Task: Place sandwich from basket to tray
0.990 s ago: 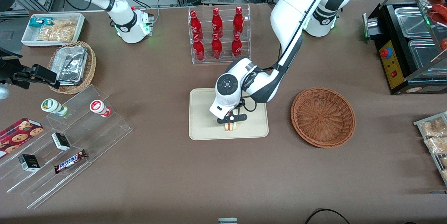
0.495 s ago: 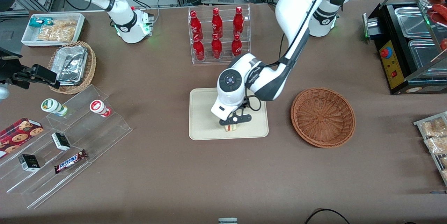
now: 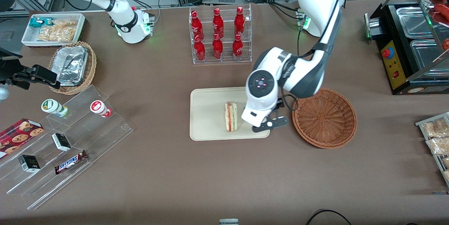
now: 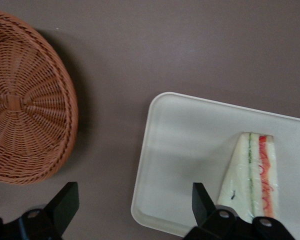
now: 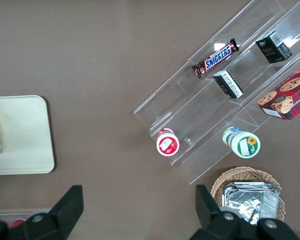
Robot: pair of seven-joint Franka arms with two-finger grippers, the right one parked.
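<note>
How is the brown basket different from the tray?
The basket is round, reddish-brown and woven; the tray is rectangular, cream and smooth. The basket holds nothing; the tray holds the sandwich. Both sit on the table, with the open gripper above the tray's edge between them.

Open gripper (image 3: 270, 125) over tray (image 3: 207, 130) corner, basket (image 3: 324, 117) close beside

Rough woven wicker basket (image 3: 324, 117); smooth matt tray (image 3: 207, 112)
</note>
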